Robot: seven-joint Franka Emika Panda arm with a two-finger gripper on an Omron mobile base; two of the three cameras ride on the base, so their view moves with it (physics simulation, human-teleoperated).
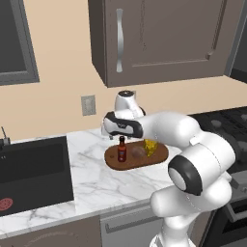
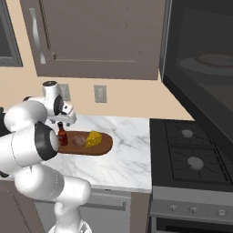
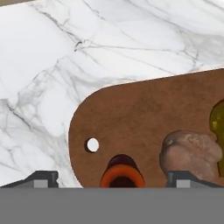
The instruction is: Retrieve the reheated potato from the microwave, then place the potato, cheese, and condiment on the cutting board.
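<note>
The jaws stand wide apart, gripping nothing: the gripper (image 3: 112,179) hangs directly above the condiment (image 3: 122,173), whose cap sits centred between the two fingertips (image 3: 42,178) without touching either. The bottle stands upright on the cutting board (image 3: 144,113). Just to one side of the jaws, by one fingertip, lies the potato (image 3: 190,151), with the cheese (image 3: 217,120) beyond it, both on the board

A black sink (image 1: 34,169) sits in the marble counter's (image 1: 96,188) left end. A stove (image 2: 195,159) adjoins its right edge. Brown cabinets (image 1: 159,38) hang above; two outlets (image 2: 100,93) on the wall.
</note>
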